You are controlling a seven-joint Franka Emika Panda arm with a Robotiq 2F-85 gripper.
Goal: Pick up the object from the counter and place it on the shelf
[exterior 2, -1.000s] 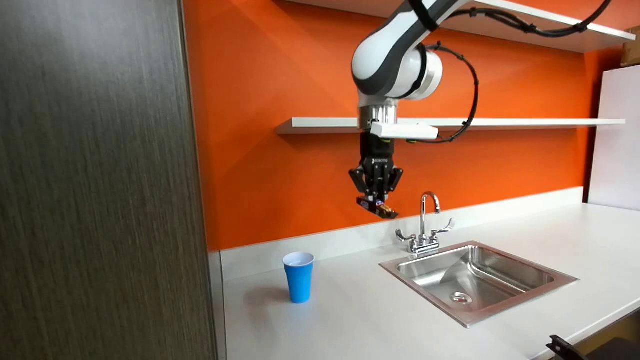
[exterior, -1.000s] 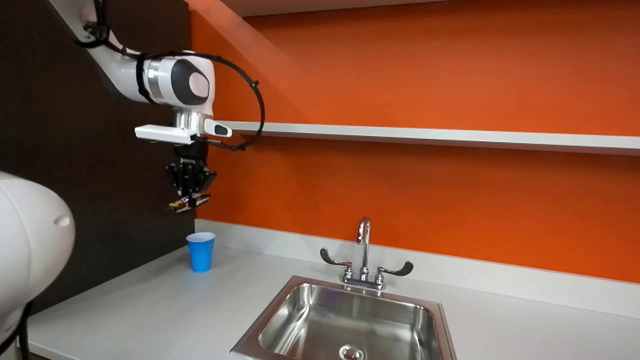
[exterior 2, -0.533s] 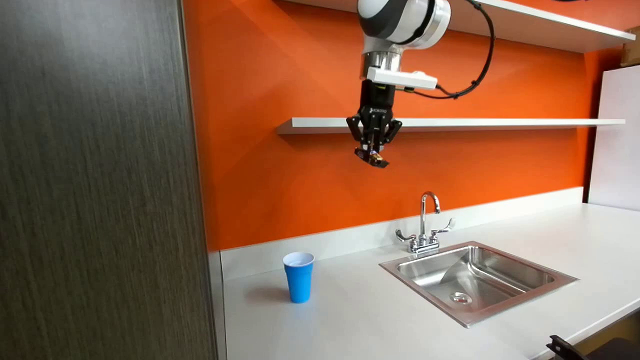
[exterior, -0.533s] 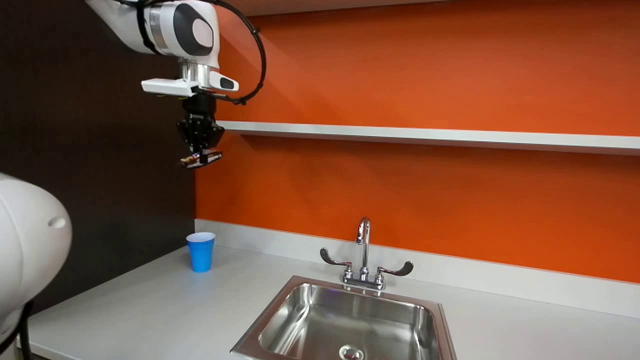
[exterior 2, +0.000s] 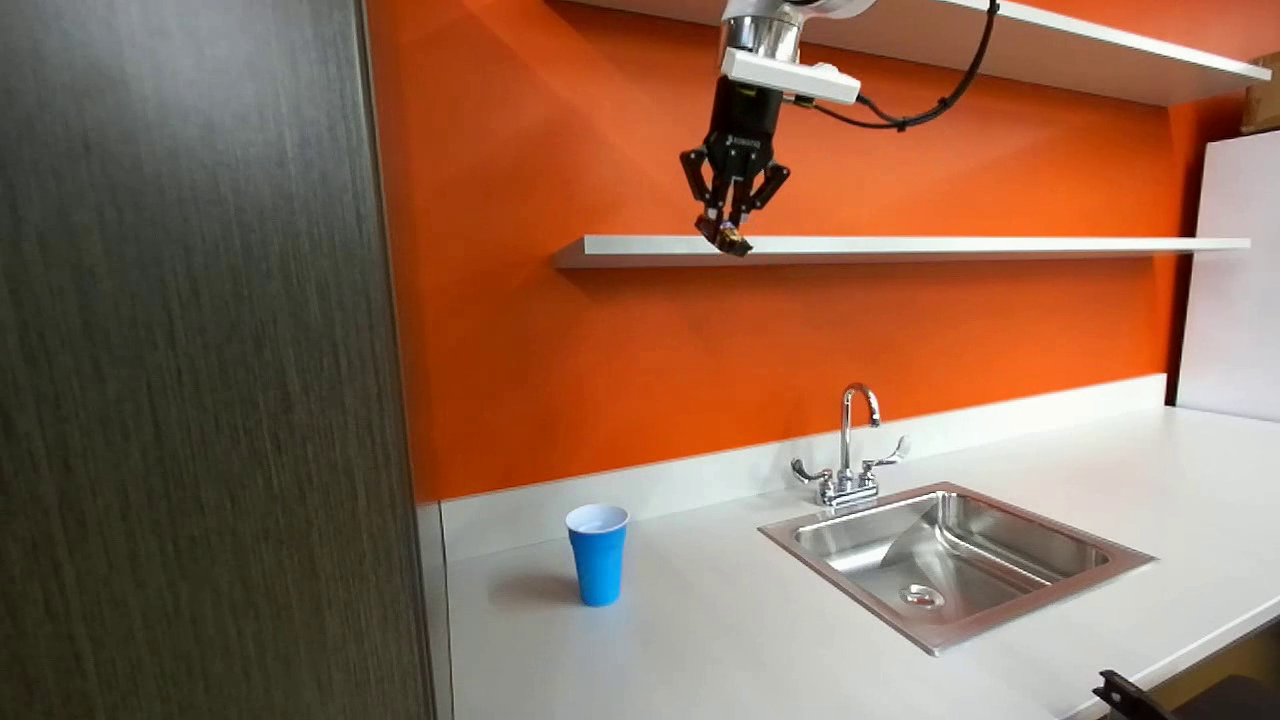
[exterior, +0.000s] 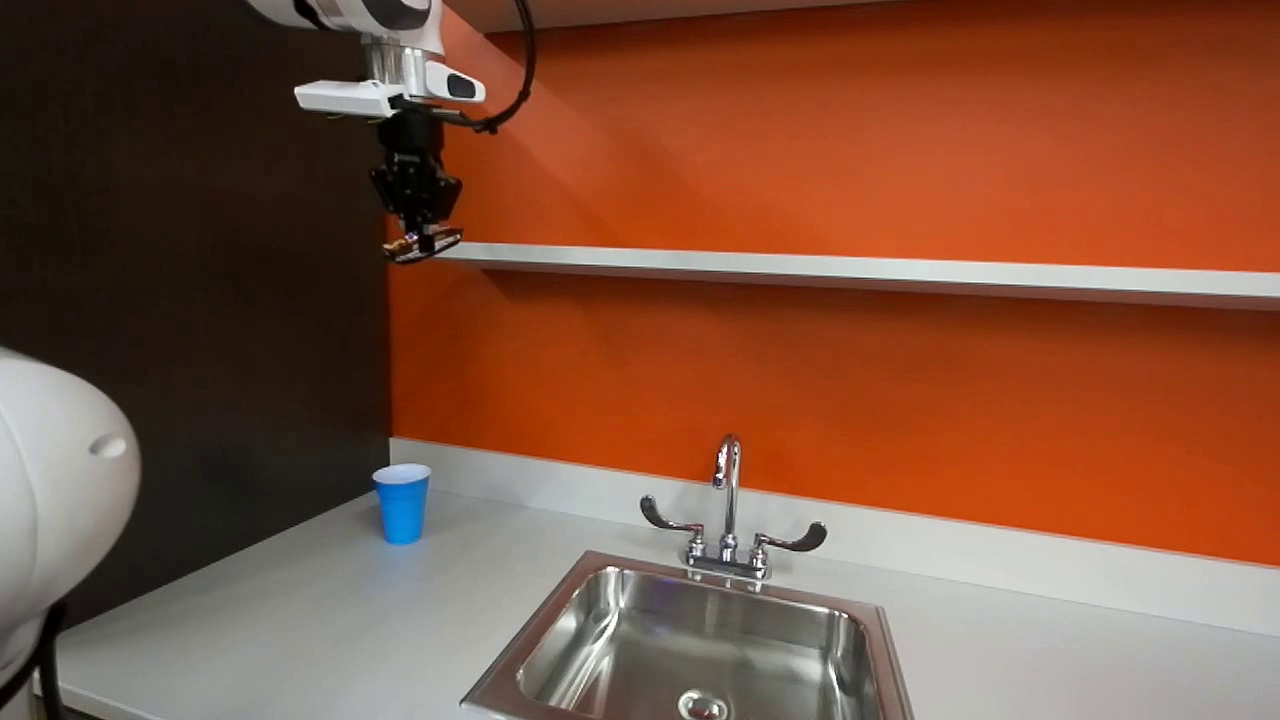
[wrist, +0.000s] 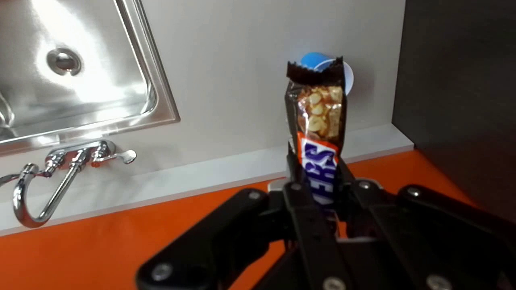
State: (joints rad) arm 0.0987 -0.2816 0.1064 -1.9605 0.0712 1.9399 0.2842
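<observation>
The object is a dark wrapped candy bar with a nut picture and white-blue lettering (wrist: 320, 117). My gripper (wrist: 318, 167) is shut on its middle, and one end sticks out past the fingers in the wrist view. The bar shows in both exterior views (exterior: 404, 248) (exterior 2: 735, 241), high above the pale counter (exterior: 270, 610), slightly tilted. The gripper (exterior: 427, 238) (exterior 2: 724, 218) points down. The bar appears at the height of the shelf's front edge (exterior: 860, 268) (exterior 2: 960, 245), near its end. How far in front of the shelf it is, I cannot tell.
A blue cup (exterior: 402, 505) (exterior 2: 598, 555) stands on the counter by the dark side panel (exterior: 200, 300). A steel sink (exterior: 890, 650) with a chrome faucet (exterior: 730, 500) is set in the counter. An upper shelf (exterior 2: 1100, 60) runs above the arm's side.
My gripper has risen steadily with the bar in it, from well below the shelf to the shelf edge's height in the exterior views. The cup has not moved.
</observation>
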